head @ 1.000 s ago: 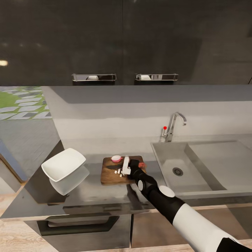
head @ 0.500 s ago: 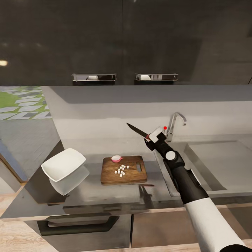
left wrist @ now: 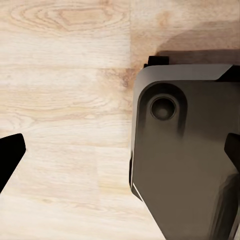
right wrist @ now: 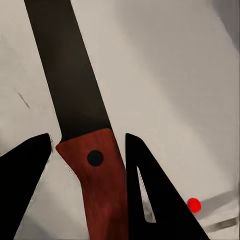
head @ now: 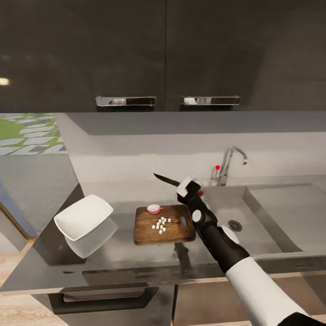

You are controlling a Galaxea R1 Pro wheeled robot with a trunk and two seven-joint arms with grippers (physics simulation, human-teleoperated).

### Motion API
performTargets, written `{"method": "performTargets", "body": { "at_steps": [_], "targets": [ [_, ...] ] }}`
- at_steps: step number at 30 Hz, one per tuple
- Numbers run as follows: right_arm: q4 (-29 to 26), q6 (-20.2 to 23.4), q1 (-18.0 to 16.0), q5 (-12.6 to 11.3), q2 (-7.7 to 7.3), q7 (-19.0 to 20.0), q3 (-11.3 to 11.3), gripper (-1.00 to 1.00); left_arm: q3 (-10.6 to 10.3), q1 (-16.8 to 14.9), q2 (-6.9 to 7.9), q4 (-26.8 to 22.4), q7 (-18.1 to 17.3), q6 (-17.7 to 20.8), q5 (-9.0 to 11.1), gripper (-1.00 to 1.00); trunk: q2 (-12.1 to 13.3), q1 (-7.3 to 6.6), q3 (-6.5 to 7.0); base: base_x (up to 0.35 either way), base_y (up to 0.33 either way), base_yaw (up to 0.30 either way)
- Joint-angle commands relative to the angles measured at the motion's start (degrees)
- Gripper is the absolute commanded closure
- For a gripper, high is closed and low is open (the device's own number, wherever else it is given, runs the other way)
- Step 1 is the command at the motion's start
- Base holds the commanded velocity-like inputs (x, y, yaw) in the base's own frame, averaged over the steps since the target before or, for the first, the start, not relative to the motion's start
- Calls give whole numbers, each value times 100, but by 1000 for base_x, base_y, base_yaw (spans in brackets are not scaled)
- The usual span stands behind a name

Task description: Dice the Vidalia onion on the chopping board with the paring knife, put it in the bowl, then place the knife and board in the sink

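My right gripper [head: 187, 187] is shut on the paring knife [head: 168, 180] and holds it in the air above the back right corner of the chopping board [head: 174, 232]. The dark blade points left, towards the wall. In the right wrist view the red-brown handle [right wrist: 100, 172] sits between the two fingers [right wrist: 145, 175]. Several small white onion dice [head: 161, 224] lie mid-board, and a pinkish onion piece [head: 154, 208] rests at the board's far edge. The white bowl [head: 83, 216] stands on the countertop [head: 122, 253], left of the board. My left gripper [left wrist: 120, 155] is open over the wood floor.
The steel sink [head: 271, 217] with its drain [head: 234, 225] lies right of the board, under the chrome faucet [head: 232, 162] with a red knob. Black upper cabinets [head: 163, 54] hang above. The robot's dark base [left wrist: 185, 160] shows in the left wrist view.
My right gripper lifted the knife off the board and up towards the faucet, then came back left and lower. The head view has shifted slightly. The dice now lie uncovered on the board.
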Motion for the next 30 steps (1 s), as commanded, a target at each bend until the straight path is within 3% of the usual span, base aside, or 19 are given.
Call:
{"method": "performTargets", "body": {
  "at_steps": [1, 3, 6, 13, 20, 30],
  "targets": [
    [216, 38, -5, 67, 44, -431, 311, 100, -48, -7, -4, 13, 7, -4, 42, -100, -8, 2, -9, 11, 14, 0],
    [552, 32, -5, 65, 109, -960, 649, 100, -48, -7, -4, 13, 7, -6, 42, -100, -8, 2, -9, 5, 6, 0],
    [914, -69, -5, 71, 192, -1233, 807, 100, -48, -7, -4, 13, 7, -4, 42, -100, -8, 2, -9, 1, 1, 0],
    [1300, -159, -5, 74, 213, -1271, 861, 100, -48, -7, -4, 13, 7, -4, 42, -100, -8, 2, -9, 0, 0, 0],
    [1592, -304, -5, 73, 213, -1262, 1122, 100, -48, -7, -4, 13, 7, -7, 42, -100, -8, 2, -9, 0, 0, 0],
    [1829, -321, -5, 81, 213, -1240, 1151, 100, -48, -7, -5, 13, 7, -10, 42, -100, -8, 2, -9, 0, 0, 0]
  ]
}}
